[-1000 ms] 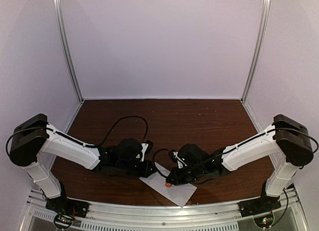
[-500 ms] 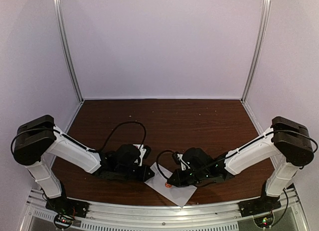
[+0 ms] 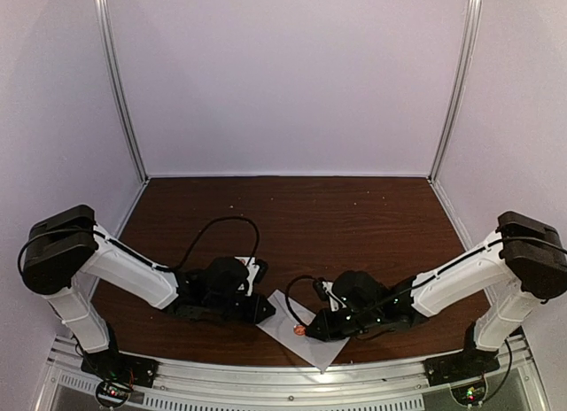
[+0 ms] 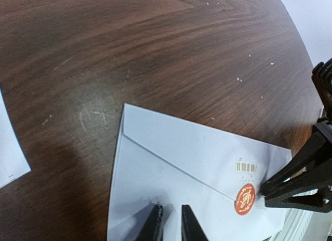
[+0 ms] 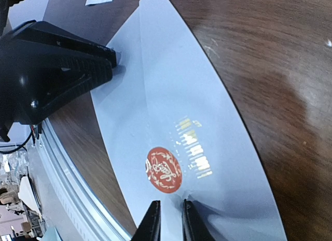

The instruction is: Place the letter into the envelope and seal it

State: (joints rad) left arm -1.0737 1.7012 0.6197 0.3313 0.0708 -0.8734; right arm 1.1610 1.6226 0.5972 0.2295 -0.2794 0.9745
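Black left end effector (image 4: 171, 225), jaws nearly shut on nothing, pins the envelope (image 4: 176, 158) flat on the tabletop (image 4: 129, 54), probably steadying it. The right end effector (image 5: 170, 216), likewise almost closed and empty, presses beside the red sticker (image 5: 163, 169) sealing the flap.

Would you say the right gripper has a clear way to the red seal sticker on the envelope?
Likely yes: the right gripper is over the envelope beside the sticker, nothing between.
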